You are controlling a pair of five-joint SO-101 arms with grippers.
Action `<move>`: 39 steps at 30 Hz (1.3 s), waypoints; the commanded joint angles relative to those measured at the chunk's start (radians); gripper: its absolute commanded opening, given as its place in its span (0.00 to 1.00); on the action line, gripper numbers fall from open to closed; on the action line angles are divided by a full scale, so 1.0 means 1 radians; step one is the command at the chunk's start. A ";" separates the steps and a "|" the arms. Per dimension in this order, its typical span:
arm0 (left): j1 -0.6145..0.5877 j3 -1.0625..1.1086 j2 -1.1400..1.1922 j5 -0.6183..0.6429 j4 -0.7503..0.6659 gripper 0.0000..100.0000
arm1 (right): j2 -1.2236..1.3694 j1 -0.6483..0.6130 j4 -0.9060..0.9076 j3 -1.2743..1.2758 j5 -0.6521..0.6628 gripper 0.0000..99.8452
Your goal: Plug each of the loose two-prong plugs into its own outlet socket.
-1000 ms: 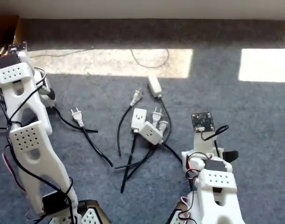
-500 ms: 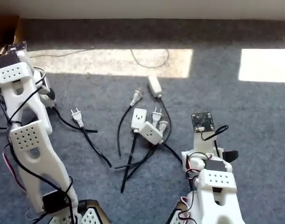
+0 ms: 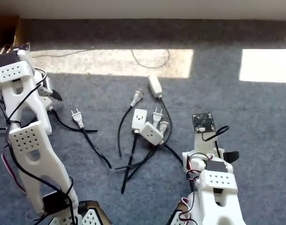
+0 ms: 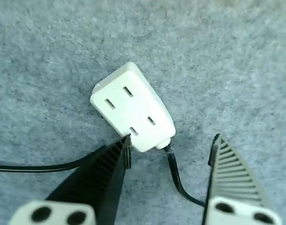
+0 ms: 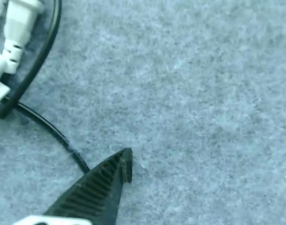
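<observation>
Carpet [image 4: 237, 56], left gripper [image 4: 172, 138] above socket [image 4: 131, 107]

A grey-blue carpet [image 3: 246, 126] carries everything, with two sunlit patches along its far side and a thin wire [image 3: 150, 61] looping over the left patch. At the centre lie two white outlet sockets [image 3: 139, 119], one touching the other, with two plugs [image 3: 157, 115] just right of them and black cords [image 3: 133, 159] trailing toward the near side. A white adapter [image 3: 155, 86] and another plug [image 3: 136, 98] lie just beyond. Left of the cluster lies a loose two-prong plug [image 3: 77, 117]. At the far left lies a third socket [image 4: 132, 108].
</observation>
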 commanded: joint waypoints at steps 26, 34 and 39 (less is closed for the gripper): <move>-0.016 -0.131 0.110 0.078 -0.048 0.28 | -0.018 0.005 -0.012 -0.002 -0.003 0.55; -0.038 -0.236 0.136 0.031 -0.014 0.07 | -0.018 0.004 -0.012 -0.002 -0.003 0.55; -0.036 -0.308 0.134 -0.054 0.014 0.01 | -0.018 0.002 -0.012 -0.002 -0.003 0.55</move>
